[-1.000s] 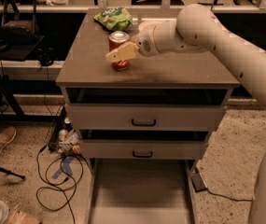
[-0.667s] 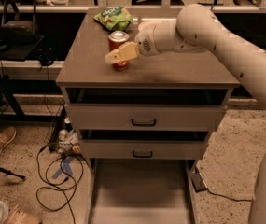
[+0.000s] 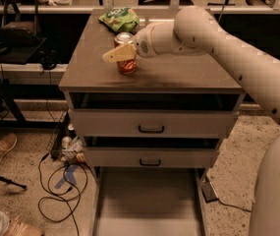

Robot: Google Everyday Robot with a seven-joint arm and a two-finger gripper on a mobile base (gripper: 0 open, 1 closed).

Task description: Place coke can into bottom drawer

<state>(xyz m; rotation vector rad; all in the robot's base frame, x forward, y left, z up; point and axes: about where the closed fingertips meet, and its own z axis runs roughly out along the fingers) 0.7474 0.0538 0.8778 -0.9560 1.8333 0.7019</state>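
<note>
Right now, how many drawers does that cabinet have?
3. Top drawer and middle drawer, stacked, each with a black handle; bottom drawer pulled out below them. Gripper sits at the coke can on the cabinet top.

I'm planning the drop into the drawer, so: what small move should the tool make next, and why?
Probably, if its hold is secure, a short lift straight up. The tool is at the coke can, which stands upright on the cabinet top, so it must clear that surface before travelling forward and down to the open bottom drawer.
</note>
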